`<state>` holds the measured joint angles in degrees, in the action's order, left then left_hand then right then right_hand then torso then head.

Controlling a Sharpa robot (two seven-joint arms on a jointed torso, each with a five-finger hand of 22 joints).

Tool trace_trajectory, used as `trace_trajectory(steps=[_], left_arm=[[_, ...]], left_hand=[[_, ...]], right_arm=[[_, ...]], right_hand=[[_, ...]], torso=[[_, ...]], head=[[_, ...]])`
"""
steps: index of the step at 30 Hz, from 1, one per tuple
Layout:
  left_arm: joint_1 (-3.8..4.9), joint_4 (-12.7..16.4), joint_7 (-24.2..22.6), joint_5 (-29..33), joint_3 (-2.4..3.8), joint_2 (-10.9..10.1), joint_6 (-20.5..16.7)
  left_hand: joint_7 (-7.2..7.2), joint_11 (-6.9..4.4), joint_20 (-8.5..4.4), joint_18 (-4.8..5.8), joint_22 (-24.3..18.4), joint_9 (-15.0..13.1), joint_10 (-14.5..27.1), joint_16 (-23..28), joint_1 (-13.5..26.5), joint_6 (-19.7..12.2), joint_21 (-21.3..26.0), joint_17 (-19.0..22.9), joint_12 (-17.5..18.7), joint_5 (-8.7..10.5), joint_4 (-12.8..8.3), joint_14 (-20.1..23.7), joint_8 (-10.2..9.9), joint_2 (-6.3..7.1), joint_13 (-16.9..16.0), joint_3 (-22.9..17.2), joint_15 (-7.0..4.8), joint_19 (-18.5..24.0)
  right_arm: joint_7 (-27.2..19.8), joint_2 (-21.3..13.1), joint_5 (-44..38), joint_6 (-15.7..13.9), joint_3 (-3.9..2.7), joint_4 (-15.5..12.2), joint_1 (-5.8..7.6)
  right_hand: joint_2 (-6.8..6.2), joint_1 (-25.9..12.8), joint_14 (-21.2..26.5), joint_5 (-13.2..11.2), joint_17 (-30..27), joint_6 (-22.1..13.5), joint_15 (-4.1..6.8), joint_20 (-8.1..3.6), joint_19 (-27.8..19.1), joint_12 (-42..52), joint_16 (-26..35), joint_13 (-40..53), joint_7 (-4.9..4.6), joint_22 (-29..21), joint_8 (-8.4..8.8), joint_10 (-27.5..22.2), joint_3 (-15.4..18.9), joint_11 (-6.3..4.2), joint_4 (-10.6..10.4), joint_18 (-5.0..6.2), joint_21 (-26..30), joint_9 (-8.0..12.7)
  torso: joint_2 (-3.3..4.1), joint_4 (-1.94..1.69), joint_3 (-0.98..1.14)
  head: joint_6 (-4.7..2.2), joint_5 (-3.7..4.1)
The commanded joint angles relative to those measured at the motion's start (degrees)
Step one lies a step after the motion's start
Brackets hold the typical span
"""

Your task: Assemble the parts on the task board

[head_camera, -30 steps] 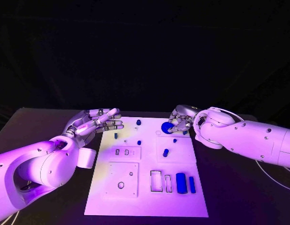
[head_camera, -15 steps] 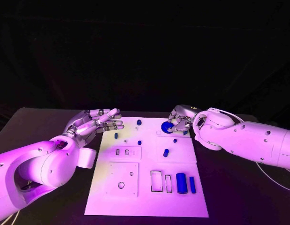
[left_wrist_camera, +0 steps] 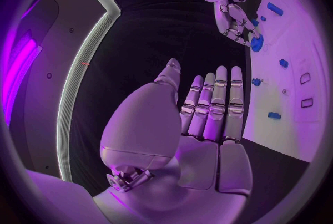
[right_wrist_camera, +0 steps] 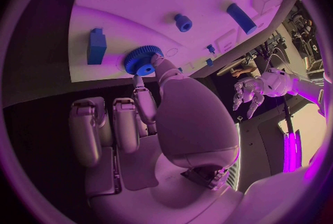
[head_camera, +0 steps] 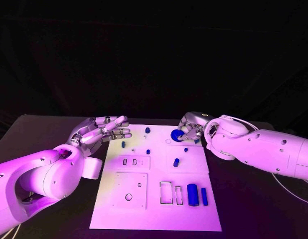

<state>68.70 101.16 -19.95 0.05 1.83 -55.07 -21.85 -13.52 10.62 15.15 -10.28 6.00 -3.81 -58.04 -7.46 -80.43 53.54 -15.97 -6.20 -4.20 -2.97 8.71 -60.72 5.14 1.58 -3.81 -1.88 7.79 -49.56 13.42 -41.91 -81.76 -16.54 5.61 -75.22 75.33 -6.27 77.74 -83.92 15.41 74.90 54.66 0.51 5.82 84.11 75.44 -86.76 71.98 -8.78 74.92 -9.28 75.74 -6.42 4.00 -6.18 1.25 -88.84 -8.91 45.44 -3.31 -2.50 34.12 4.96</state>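
The right hand [head_camera: 191,128] pinches the blue gear [head_camera: 177,135] at the far end of the task board [head_camera: 157,219]. The left hand [head_camera: 100,130] waits open beside the board. Next, I think, the gear must be pushed down straight

My right hand [head_camera: 191,128] pinches a blue gear [head_camera: 176,135] at the far edge of the white board [head_camera: 154,219], where other small blue parts [head_camera: 192,194] lie scattered.

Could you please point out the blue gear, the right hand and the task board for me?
blue gear [right_wrist_camera: 142,61]: right wrist view, toothed face.
right hand [head_camera: 191,127]: head view, middle of the hand.
task board [head_camera: 125,214]: head view, bare near corner.
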Motion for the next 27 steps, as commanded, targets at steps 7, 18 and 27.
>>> trace_trajectory(steps=[7,18,27], left_arm=[[0.07,0.07,0.1,0.1,0.04,0.15,1.07],[0.07,0.04,0.35,0.1,0.04,0.14,1.05],[0.07,-0.02,0.47,0.1,0.04,0.19,1.06]], left_hand=[[0.09,-0.06,0.24,-0.26,-0.07,0.07,0.49,0.2,-0.08,-0.44,0.09,-0.09,0.25,0.02,-0.14,0.07,-0.24,-0.47,0.05,0.06,0.26,-0.24],[-0.08,0.07,0.26,-0.27,-0.12,0.08,0.79,0.33,-0.13,-0.68,0.1,-0.13,0.43,0.01,-0.26,0.02,-0.46,-0.55,0.06,0.12,0.33,-0.24],[-0.12,0.1,0.26,-0.27,-0.13,0.08,0.85,0.36,-0.13,-0.74,0.1,-0.14,0.46,0.01,-0.28,0.01,-0.51,-0.55,0.07,0.14,0.34,-0.24]], right_arm=[[-0.68,0.41,-0.49,3.73,0.02,0.89,-0.13],[-1.84,0.48,0.18,1.45,0.02,1.1,-0.14],[-2.75,0.32,-0.02,-3.47,0.01,0.21,-0.14]], right_hand=[[0.4,-0.37,-4.36,0.56,7.04,0.02,-0.33,0.25,4.57,-0.15,-0.28,0.2,0.05,13.43,0.08,-0.2,-0.06,-0.07,-0.38,-0.76,0.09,-0.01],[3.55,1.89,-4.46,1.13,7.52,4.53,1.04,-0.73,5.04,2.53,-0.45,3.46,1.95,14.04,-1.36,2.91,-3.34,-1.69,-0.01,-0.93,-0.35,-0.57],[3.68,2.41,-4.52,1.42,7.78,5.23,1.42,-1.21,5.28,3.01,-0.54,4.12,2.27,14.33,-1.4,3.53,-4.58,-2.04,0.45,-1.02,-0.57,-0.59]], torso=[[0.01,-0.04,-0.01],[-0.02,-0.03,0.02],[0.01,0.01,0.04]], head=[[0.21,-0.06],[0.23,-0.15],[-0.01,-0.25]])
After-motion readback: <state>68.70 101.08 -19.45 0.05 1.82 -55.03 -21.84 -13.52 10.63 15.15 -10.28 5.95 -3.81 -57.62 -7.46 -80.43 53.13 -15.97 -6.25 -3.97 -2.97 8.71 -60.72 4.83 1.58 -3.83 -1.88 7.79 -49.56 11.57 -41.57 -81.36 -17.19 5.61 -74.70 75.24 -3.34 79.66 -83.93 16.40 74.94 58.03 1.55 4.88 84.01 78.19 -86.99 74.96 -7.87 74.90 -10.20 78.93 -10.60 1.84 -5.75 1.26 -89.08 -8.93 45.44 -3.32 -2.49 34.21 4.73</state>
